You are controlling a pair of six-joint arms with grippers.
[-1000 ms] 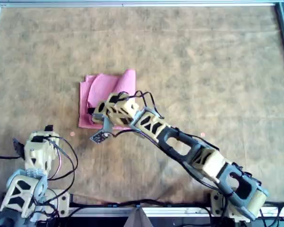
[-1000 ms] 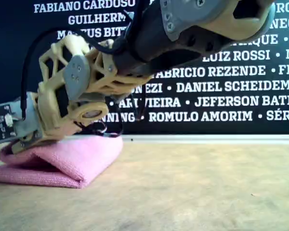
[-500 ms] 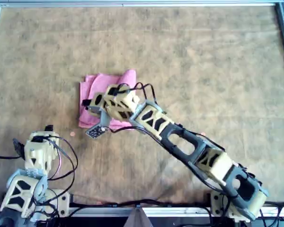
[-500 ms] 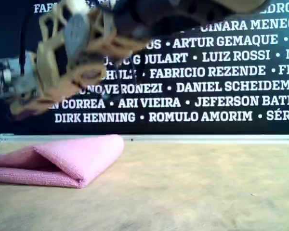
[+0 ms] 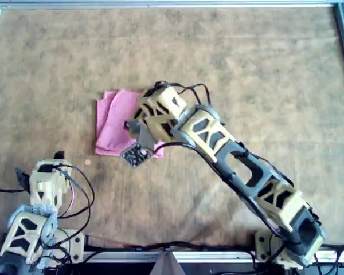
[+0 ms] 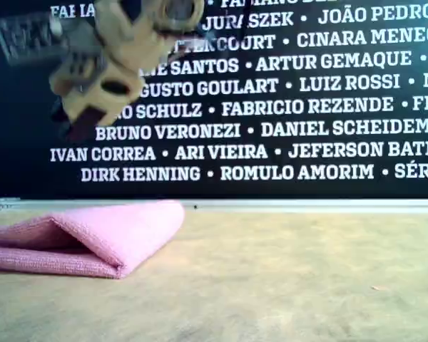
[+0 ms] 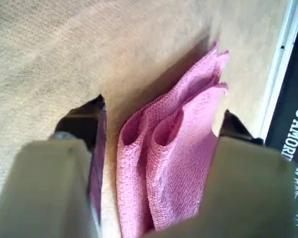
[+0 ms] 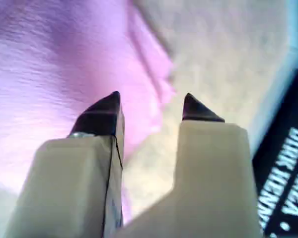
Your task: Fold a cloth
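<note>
The pink cloth [image 5: 113,123] lies folded on the tan table, left of centre in the overhead view. The exterior view shows the cloth [image 6: 93,235] as a flat stack with its fold on that view's right. My right gripper [image 8: 151,104] hangs open and empty over the cloth [image 8: 49,54], raised well above it, and it is blurred in the exterior view [image 6: 93,64]. From the overhead view's lower right, the right arm [image 5: 229,160] reaches across. My left gripper [image 7: 161,109] is open, apart from the cloth [image 7: 174,163], with its arm [image 5: 46,183] parked at the overhead view's lower left.
A metal rail [image 5: 172,4] frames the tan table [image 5: 264,69] at the overhead view's far edge. A black wall with white names [image 6: 307,107] stands behind it. A small circuit board [image 5: 136,153] hangs from the right wrist beside the cloth's near edge.
My right gripper has lifted off the cloth, rising and shifting toward the overhead view's right. The cloth stays folded where it was. The left arm has not moved.
</note>
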